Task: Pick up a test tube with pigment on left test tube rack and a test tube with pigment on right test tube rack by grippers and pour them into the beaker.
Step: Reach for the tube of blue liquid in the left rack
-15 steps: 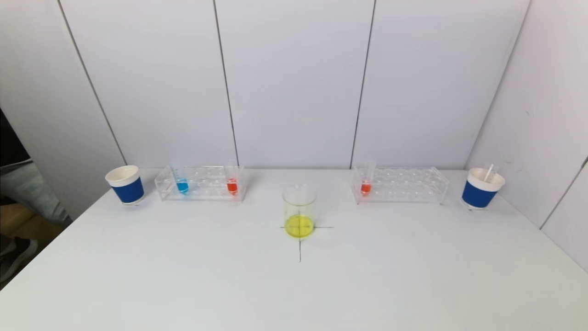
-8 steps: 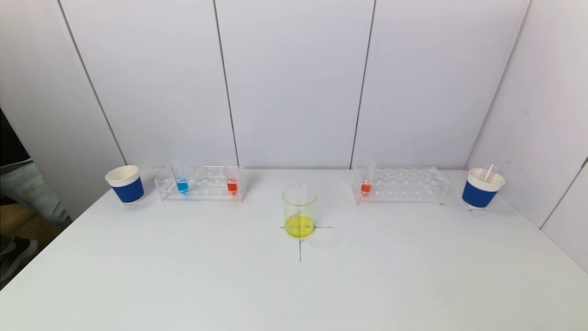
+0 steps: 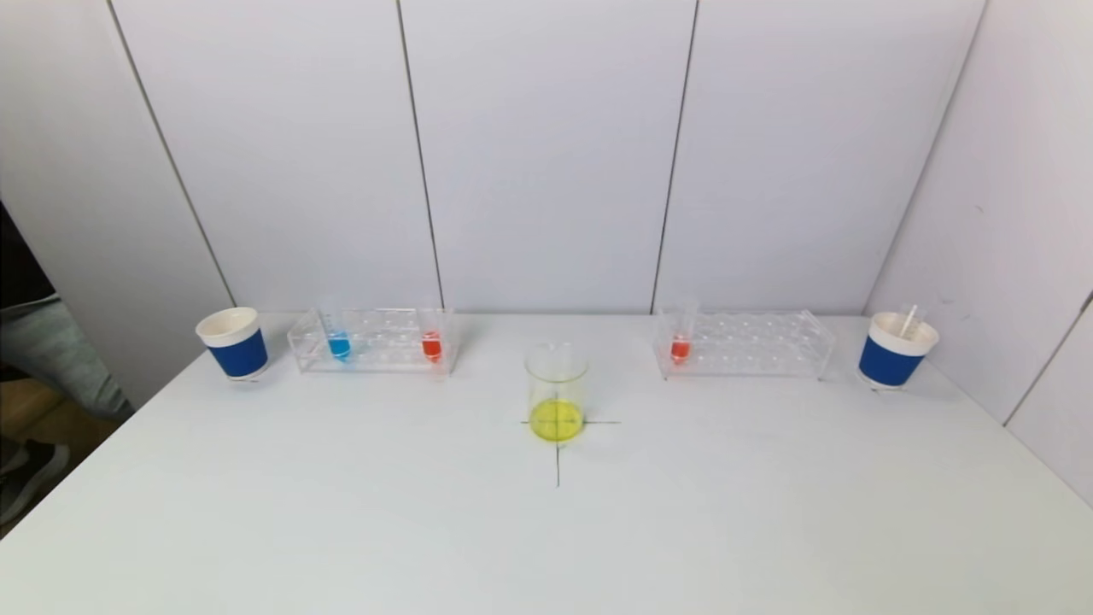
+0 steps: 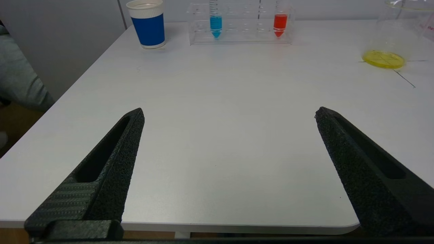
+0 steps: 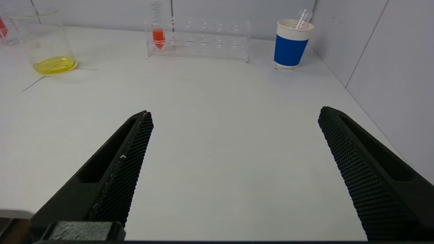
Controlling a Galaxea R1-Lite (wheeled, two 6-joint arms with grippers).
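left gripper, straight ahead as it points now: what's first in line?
Nothing close: the left gripper is open over bare table. Far ahead, its line runs to the left test tube rack, roughly between the blue tube and the red tube. Depth is uncertain.

White table (image 3: 341,512) with a beaker (image 3: 556,384) of yellow liquid at centre, flanked by a left rack (image 3: 373,340) holding blue and red tubes, a right rack (image 3: 745,343) holding one red tube, and two blue cups outermost.
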